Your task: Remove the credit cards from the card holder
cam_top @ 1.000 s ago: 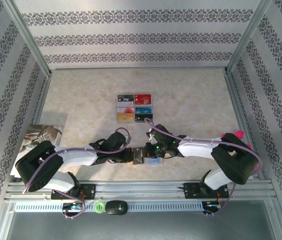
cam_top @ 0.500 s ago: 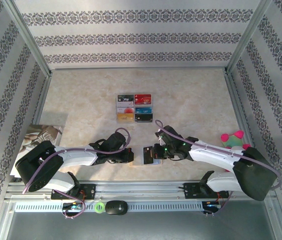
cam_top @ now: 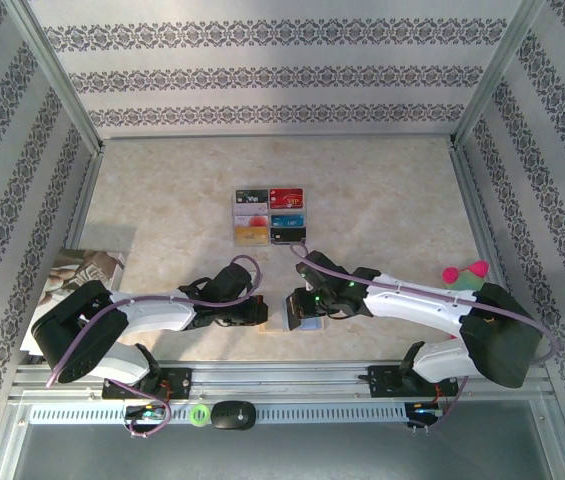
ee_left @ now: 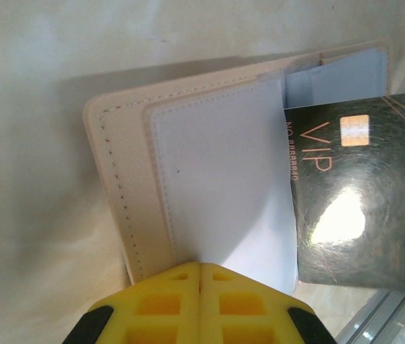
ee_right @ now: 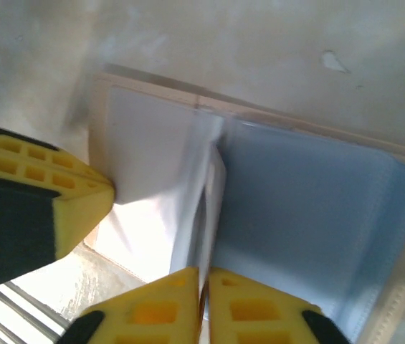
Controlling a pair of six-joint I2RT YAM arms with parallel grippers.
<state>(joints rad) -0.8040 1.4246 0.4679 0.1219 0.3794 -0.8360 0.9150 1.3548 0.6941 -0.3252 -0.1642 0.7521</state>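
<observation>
Partly emptied, to judge by the card holder (cam_top: pixel 297 312): one black card (ee_left: pixel 360 179) marked VIP halfway out of a pocket, not yet free. Already out: six cards (cam_top: pixel 270 215), laid in a neat grid on the surface (cam_top: pixel 392 190), well beyond both sets of fingertips. Probably left to do: drawing the black card clear and setting it down. Cannot tell about further cards in the other pockets.

Lying open and flat, directly between the left fingers (ee_left: pixel 166 304) and the right fingers (ee_right: pixel 152 308), reached from opposite sides. Tan outer cover with a stitched border, pale grey-blue panels inside, a clear sleeve over the page on the right fingers' side. Thin and floppy by the look of it, likely to lift with the card unless pinned.

Left fingers pressed together, clamped on the edge of a grey-blue panel, seemingly holding the card holder down. Right fingers nearly together, with a thin leaf edge-on between them. Card or sleeve, gripped or merely touched: cannot tell.
</observation>
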